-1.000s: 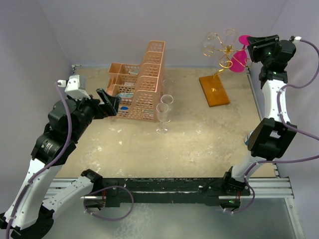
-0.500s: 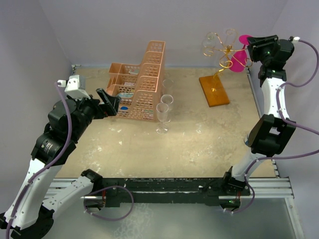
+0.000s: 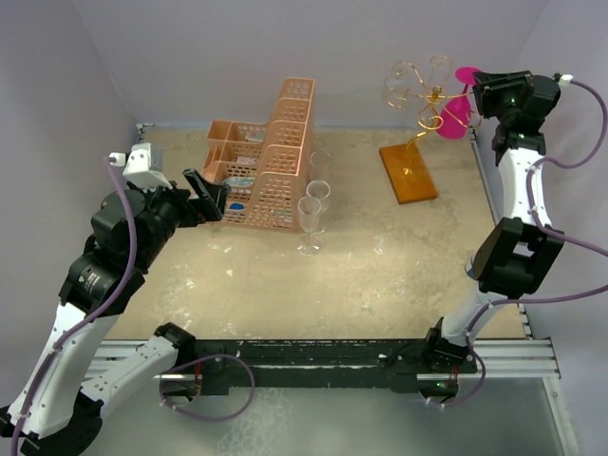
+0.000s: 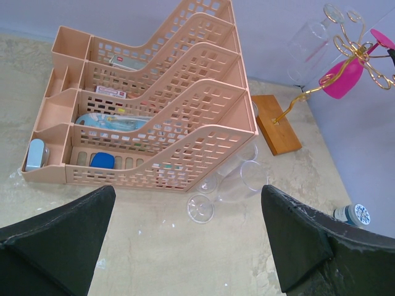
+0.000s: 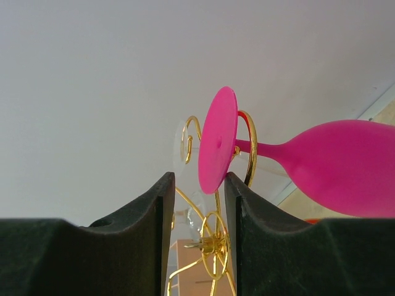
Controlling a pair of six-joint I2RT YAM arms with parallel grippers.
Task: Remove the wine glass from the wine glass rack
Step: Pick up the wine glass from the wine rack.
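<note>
Pink wine glass (image 5: 345, 166) hangs by its foot from a curled arm of the gold wine glass rack (image 3: 408, 176), far right of the bench (image 3: 380, 275); right fingers (image 5: 148, 234) straddle that foot, apart and not yet pinching, likely to lift it free; left fingers (image 4: 55, 246) gape wide, idle.

Pink wine glass (image 5: 333, 163), bowl cut off at the right edge, thin gold wire rack (image 5: 213, 242), bottom hidden behind the right gripper (image 5: 199, 179), see-through glass (image 5: 180, 145) blurry, small blue-topped bottle (image 4: 353, 214) half hidden by the right arm.
</note>
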